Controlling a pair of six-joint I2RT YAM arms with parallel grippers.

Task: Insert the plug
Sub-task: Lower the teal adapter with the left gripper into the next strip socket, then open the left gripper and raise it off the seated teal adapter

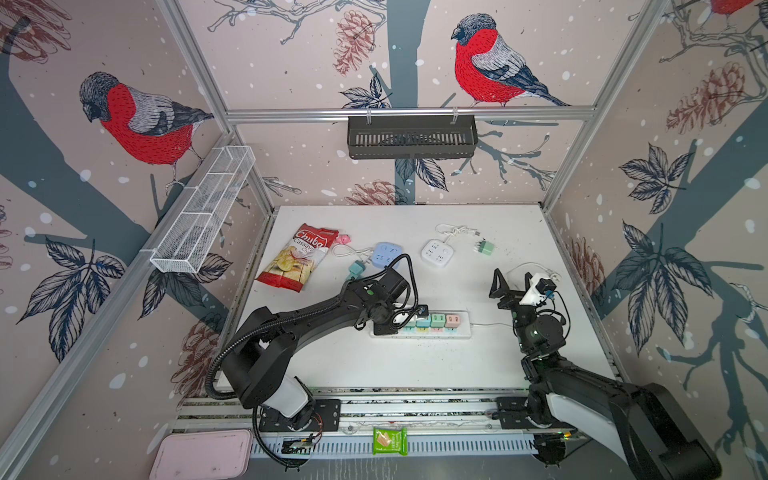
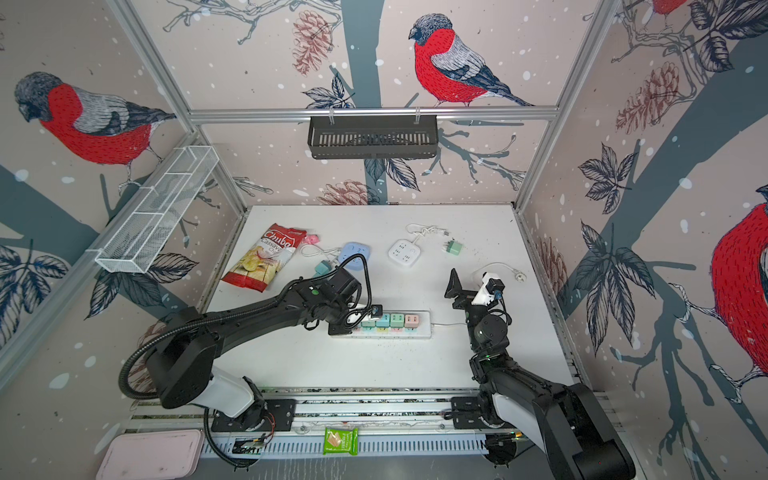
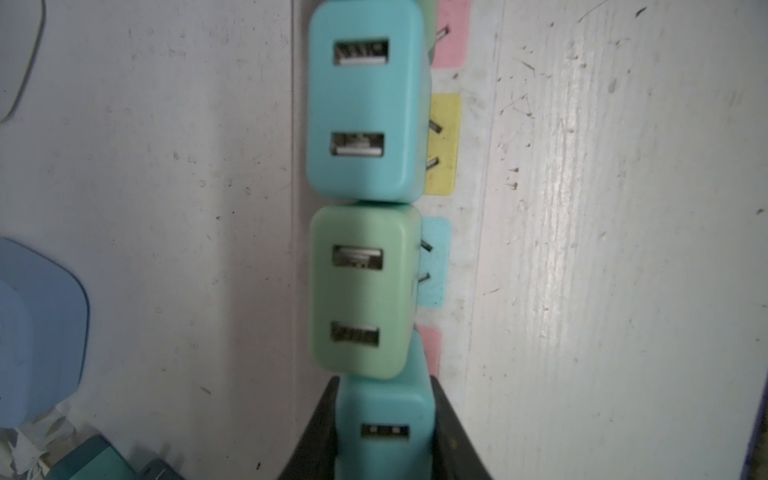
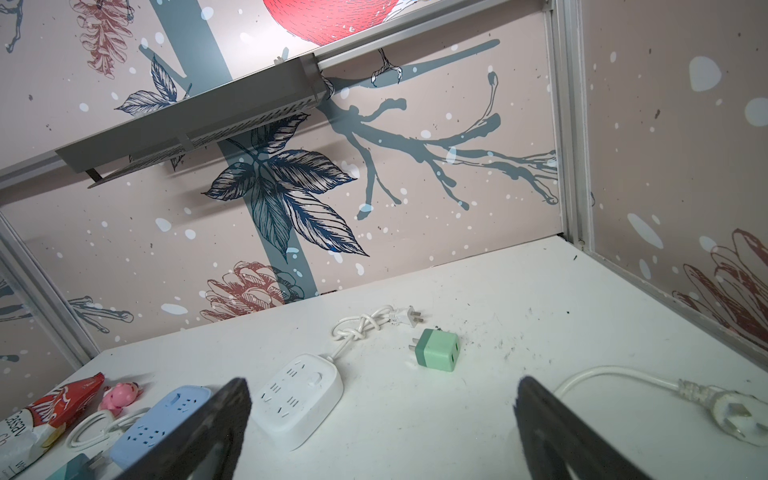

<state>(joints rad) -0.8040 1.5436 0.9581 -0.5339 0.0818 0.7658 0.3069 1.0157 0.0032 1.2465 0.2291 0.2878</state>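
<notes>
Nearby, chip bag (image 1: pixel 296 259) reads "Chuba Cassava".

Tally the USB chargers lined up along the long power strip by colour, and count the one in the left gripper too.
Teal chargers: 2, one of them, the held charger, in the left gripper
Green chargers: 2
Pink charger: 1
Total at the power strip: 5
</notes>
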